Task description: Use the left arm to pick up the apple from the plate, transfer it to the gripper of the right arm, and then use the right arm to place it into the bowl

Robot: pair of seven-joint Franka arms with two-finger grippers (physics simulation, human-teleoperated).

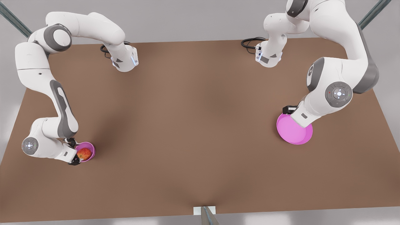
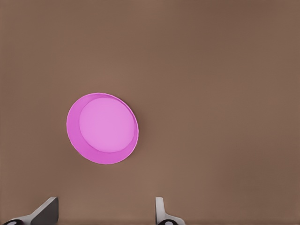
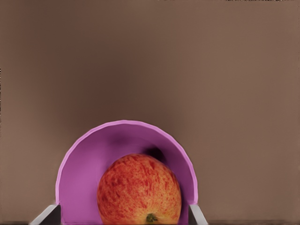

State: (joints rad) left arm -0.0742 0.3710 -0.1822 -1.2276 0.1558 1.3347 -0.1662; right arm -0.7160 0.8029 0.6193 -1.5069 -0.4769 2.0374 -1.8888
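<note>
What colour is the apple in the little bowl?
Red-orange with yellowish streaks; the apple shows best in the right wrist view.

A big brown table (image 1: 193, 125) (smooth and plain) spreads out under the right pincer (image 1: 78, 152) and the left pincer (image 2: 104, 213). Past its edges, well apart from both pincers, the ground (image 1: 200, 18) is pale grey. Thin metal bars (image 1: 12, 18) slant in the corners. Soft light leaves dim shadows.

Bare worktop (image 1: 193, 125) spans between the bowl (image 1: 89, 146) and the plate (image 1: 292, 132). The apple (image 1: 84, 153) fills the bowl, with the right gripper (image 1: 72, 151) spread around it. The left gripper (image 2: 105, 213) hangs spread above the plate.
</note>
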